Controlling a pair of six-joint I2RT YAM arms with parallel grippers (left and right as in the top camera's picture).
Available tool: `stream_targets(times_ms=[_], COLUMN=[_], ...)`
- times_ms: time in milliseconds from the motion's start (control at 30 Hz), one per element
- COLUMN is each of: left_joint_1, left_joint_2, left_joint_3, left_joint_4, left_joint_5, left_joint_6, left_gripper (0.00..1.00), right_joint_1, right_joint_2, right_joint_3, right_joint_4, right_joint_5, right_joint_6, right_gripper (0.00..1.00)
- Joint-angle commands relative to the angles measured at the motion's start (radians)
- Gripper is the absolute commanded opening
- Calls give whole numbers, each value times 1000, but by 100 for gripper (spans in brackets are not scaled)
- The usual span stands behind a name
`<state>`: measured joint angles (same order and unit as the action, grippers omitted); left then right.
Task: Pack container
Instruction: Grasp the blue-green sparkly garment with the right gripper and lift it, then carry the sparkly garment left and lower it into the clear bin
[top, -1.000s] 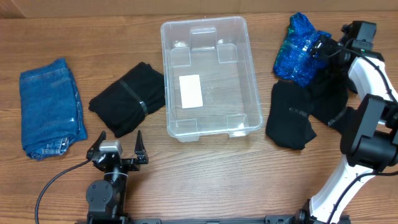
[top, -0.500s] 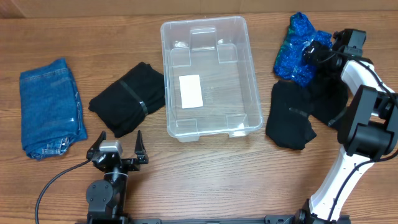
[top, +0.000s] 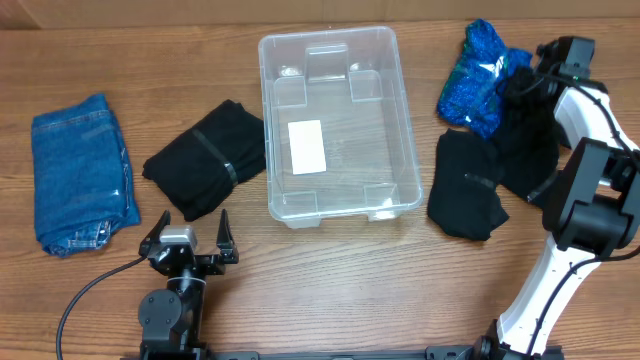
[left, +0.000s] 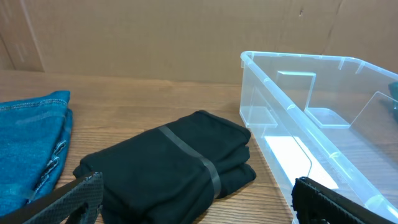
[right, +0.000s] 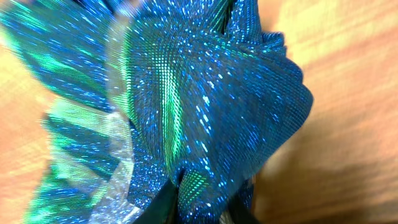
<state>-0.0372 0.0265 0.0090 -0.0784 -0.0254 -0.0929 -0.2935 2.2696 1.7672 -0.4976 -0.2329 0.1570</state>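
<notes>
The right gripper pinches the glittery blue cloth near the container, with fabric bunched between its fingers. The left gripper rests spread wide.

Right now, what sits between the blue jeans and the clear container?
A folded black garment with a band around it, close against the container; the overhead view shows it best.

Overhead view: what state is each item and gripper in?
container: upright, lidless, empty.
left gripper: open, empty.
right gripper: shut on blue sequined fabric.
blue sequined fabric: bunched, pinched.
jeans: folded, untouched.
banded black bundle: folded, strapped.
black garment: lying flat, untouched.
</notes>
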Motion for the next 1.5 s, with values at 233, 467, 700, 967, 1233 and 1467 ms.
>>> stream_targets(times_ms=[233,467,700,967,1233,1467], left_joint_1=[4,4,4,4,4,4], left_joint_2=[-2,-2,-1,-1,-2,-1], left_joint_3=[-4,-4,-4,-4,-4,-4], left_joint_4=[3,3,3,3,3,3], left_joint_5=[8,8,8,8,8,8], left_joint_6=[26,26,26,26,26,26], left_gripper=[100,100,100,100,100,100], right_joint_1=[31,39,89,98,96,96], right_joint_2=[-139,-32,57,52,52,53], right_joint_3=[164,143,147,174,174,170], right_joint_4=[-17,-28,10,-19,-70,-81], right_joint_5=[-31,-31,-34,-83,-82,-30], right_joint_6=[-8,-8,-102,-71,-71,-23], right_gripper=[15,15,44,76,77,30])
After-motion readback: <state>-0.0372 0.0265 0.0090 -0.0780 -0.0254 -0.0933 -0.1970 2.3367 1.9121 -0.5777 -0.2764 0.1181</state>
